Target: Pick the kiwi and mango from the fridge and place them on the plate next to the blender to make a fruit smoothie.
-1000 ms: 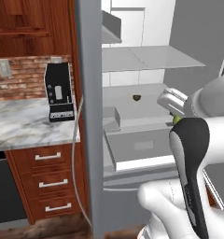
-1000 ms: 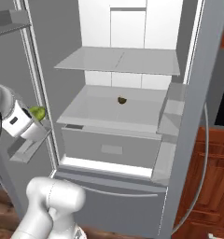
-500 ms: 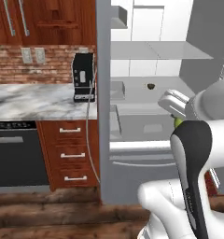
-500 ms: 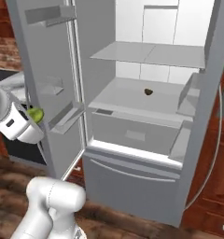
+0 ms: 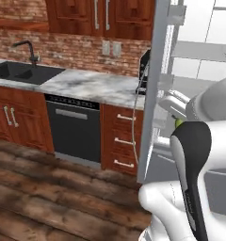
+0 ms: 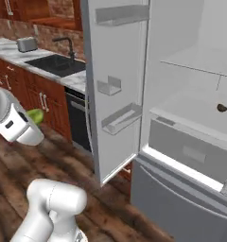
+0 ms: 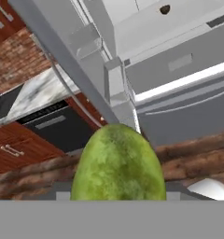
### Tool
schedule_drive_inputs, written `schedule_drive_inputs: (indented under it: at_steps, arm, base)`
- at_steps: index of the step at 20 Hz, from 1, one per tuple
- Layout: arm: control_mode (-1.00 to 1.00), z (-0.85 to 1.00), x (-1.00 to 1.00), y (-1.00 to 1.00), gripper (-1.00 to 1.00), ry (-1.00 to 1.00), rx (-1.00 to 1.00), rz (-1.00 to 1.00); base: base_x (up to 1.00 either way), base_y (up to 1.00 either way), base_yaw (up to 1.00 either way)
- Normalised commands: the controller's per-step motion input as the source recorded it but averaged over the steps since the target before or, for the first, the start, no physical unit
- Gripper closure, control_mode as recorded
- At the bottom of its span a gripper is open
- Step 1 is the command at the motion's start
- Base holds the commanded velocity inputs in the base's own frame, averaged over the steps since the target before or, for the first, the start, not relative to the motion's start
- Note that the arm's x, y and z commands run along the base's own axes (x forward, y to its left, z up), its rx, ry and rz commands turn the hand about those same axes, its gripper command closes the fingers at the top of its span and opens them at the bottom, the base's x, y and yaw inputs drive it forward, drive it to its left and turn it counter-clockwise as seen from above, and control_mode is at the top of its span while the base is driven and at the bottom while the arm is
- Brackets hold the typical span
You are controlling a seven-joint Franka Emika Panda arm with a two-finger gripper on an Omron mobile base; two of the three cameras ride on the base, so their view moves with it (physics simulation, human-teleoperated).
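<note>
- Kitchen flooring of dark wood is seen before the open fridge.
- A green mango is gripped in the claw.
- A kiwi is left on a fridge shelf.

The mango is mottled green, the kiwi dark brown, the fridge grey outside and white inside, the cabinets reddish wood, the counter grey-veined white marble, the backsplash red brick, and the sink black.
</note>
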Motion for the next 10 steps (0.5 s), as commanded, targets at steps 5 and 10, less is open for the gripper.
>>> schedule_drive_inputs:
  at_steps: [5, 10]
  arm:
    - [1.0, 0.0, 0.0, 0.0, 1.0, 0.0, 0.0, 0.0]
    - [1.0, 0.0, 0.0, 0.0, 1.0, 0.0, 0.0, 0.0]
  base:
    - [-0.02, 0.16, 0.89]
    - [0.0, 0.1, 0.93]
